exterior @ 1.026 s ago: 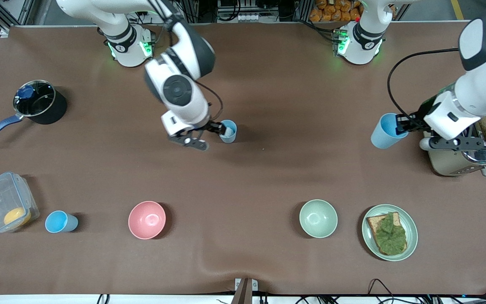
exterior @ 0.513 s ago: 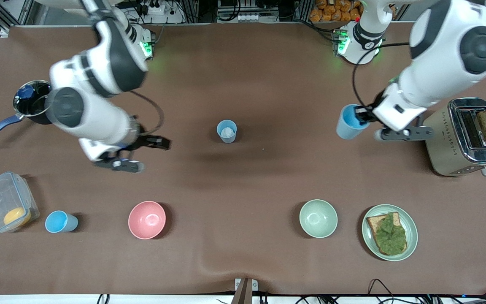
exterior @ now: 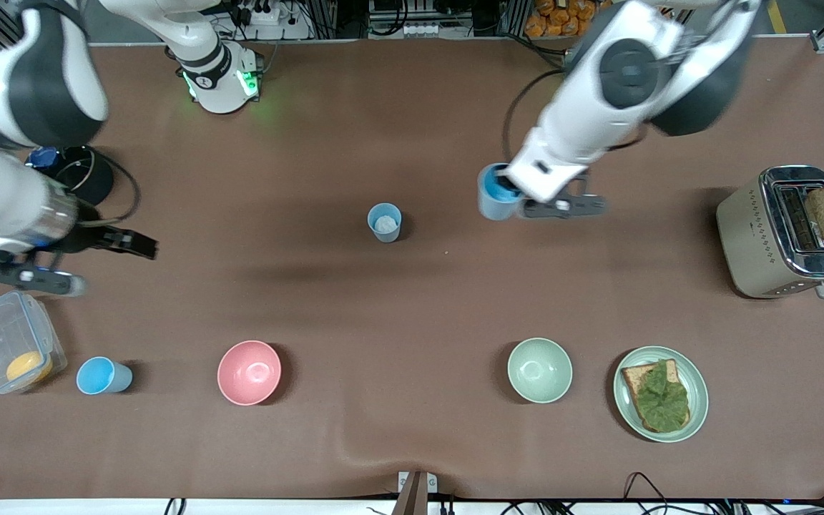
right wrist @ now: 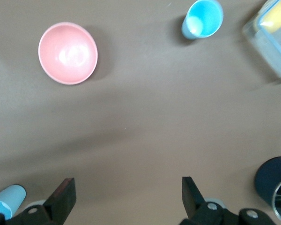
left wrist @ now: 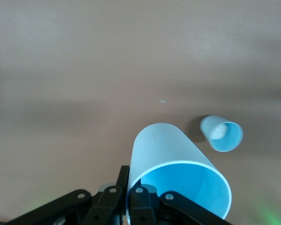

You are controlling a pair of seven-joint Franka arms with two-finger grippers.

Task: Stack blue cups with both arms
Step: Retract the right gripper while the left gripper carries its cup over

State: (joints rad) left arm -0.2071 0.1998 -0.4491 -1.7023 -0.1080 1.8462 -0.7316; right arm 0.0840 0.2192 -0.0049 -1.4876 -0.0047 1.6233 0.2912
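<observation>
A pale grey-blue cup (exterior: pixel 385 222) with a whitish inside stands upright at the table's middle and also shows in the left wrist view (left wrist: pixel 221 133). My left gripper (exterior: pixel 508 194) hangs over the table just toward the left arm's end from that cup, shut on the rim of a light blue cup (exterior: pixel 492 192) (left wrist: pixel 178 164) that lies tilted in its grip (left wrist: pixel 131 190). A brighter sky-blue cup (exterior: pixel 102 375) (right wrist: pixel 202 18) stands beside the plastic container. My right gripper (exterior: pixel 115 266) (right wrist: pixel 126 194) is open and empty over the table near the pot.
A pink bowl (exterior: pixel 249 372) and a pale green bowl (exterior: pixel 539 370) sit nearer the camera. A plate with toast and lettuce (exterior: pixel 660 393), a toaster (exterior: pixel 787 232), a black pot (exterior: pixel 83 175) and a clear container (exterior: pixel 10 342) ring the table.
The left arm has carried its blue cup from beside the toaster toward the middle cup. The right arm has left the middle cup and swung toward the pot, staying open.
</observation>
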